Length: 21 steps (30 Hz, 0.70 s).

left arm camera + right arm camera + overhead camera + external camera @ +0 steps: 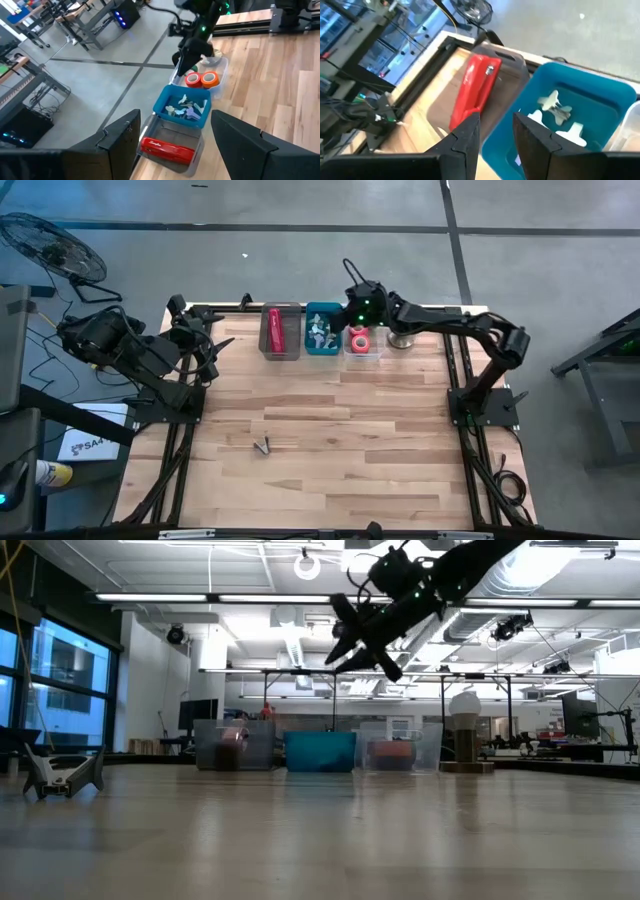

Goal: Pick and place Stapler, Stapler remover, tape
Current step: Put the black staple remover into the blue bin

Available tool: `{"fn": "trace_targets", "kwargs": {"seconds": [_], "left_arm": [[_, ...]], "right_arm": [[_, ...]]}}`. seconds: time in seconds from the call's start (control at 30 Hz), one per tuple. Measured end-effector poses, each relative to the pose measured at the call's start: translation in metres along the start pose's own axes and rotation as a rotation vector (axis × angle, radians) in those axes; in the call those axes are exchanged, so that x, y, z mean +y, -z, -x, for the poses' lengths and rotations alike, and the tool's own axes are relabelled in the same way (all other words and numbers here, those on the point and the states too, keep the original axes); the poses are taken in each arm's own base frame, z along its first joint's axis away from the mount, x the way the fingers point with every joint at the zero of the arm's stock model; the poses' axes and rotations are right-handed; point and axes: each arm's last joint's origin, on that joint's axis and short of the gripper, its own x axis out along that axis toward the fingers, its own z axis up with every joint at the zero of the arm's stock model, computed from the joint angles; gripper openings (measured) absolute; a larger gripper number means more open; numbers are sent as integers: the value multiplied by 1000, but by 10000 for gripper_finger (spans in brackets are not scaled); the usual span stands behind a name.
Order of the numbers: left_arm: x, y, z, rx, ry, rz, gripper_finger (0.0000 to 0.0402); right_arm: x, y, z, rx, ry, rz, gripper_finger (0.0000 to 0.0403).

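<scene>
The red stapler (275,330) (475,87) lies in a clear bin (283,352) at the table's far edge. Beside it, a blue bin (322,348) holds several pale stapler removers (555,107). A third clear bin (220,82) holds a red and an orange tape roll (192,79). One more stapler remover (262,446) (62,775) stands on the table's wood, nearer the front. My right gripper (345,315) (497,132) hovers open above the bins, holding nothing. My left gripper (175,113) waits open at the far left.
A small upright stand with a pale top (463,730) sits right of the tape bin. The wooden table (340,470) stretches bare toward the near edge, apart from the lone stapler remover. Black rails frame both sides.
</scene>
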Motion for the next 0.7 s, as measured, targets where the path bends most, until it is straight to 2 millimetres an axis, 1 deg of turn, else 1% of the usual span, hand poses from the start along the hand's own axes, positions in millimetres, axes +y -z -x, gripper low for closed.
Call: {"fn": "trace_targets", "kwargs": {"seconds": [0.2,0.37,0.53,0.7], "left_arm": [[0,0,0,1,5,5,239],[-1,3,0,27,37,17,239],[-2,7,0,67,67,46,239],[-10,15,-7,120,101,33,239]], "right_arm": [[15,-4,17,-20,-31,44,108],[33,-4,34,-36,-82,124,108],[49,1,52,-29,-87,194,108],[63,10,70,1,-69,269,108]]}}
